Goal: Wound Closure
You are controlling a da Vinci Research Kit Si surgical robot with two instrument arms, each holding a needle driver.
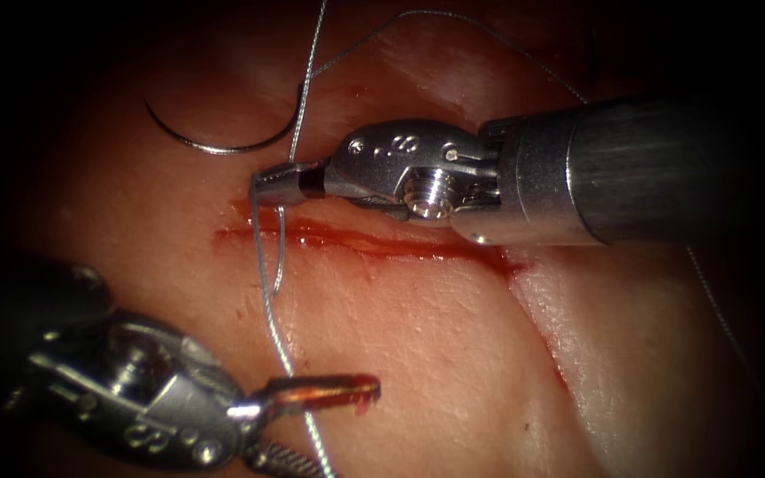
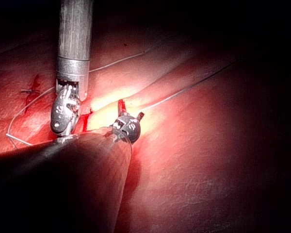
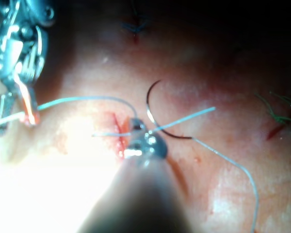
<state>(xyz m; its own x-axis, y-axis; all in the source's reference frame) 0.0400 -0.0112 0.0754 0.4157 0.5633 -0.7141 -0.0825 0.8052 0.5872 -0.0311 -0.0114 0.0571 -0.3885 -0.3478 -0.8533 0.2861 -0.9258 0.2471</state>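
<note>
Your needle (image 1: 214, 142) lies free on the tissue (image 1: 453, 354) behind the cut (image 1: 374, 246), held by neither tool. Your right tool (image 1: 263, 188) sits just behind the cut, gripping the thread (image 1: 269, 292). Your left tool (image 1: 329, 398) stands well before the cut, straddling that thread.

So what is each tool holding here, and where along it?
The right tool grips the thread just above the cut, jaws shut. The left tool has open jaws around a lower stretch of thread, not clamped. The needle lies free on the tissue.

There are two shiny metal tools: the left tool (image 1: 347, 387) and the right tool (image 1: 267, 186). There is one thin curved steel needle (image 1: 214, 146), one long grey thread (image 1: 269, 292), and one red cut (image 1: 374, 245).
</note>
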